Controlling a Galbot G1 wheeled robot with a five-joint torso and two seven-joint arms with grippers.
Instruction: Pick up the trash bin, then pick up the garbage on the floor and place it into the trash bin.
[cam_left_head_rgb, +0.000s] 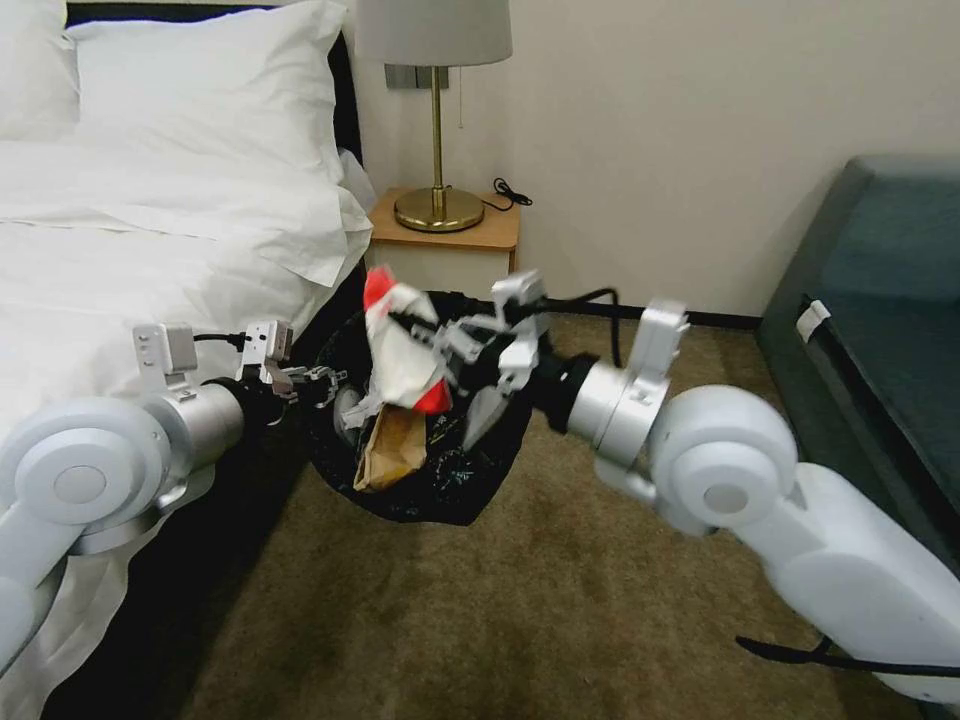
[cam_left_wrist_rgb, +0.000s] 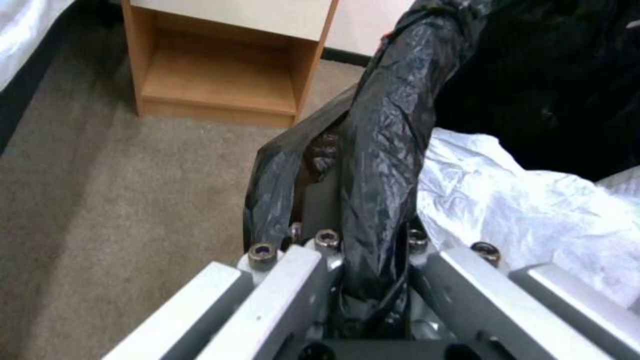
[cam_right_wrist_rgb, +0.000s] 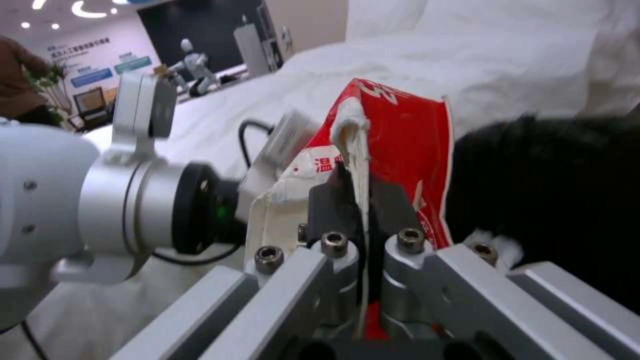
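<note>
Both claws grip: left gripper (cam_left_wrist_rgb: 347, 260) pinches the trash bin (cam_left_head_rgb: 420, 500) rim beside the bed; right gripper (cam_right_wrist_rgb: 363, 200) clamps a red-and-white packet (cam_left_head_rgb: 405, 345) above the bin's mouth.

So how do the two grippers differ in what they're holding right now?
The left gripper is shut on the trash bin's black bag rim, beside the bed; the right gripper pinches a red-and-white packet over the bin's mouth. The left one bears the bin; the right one carries light litter. Both are shut.
</note>
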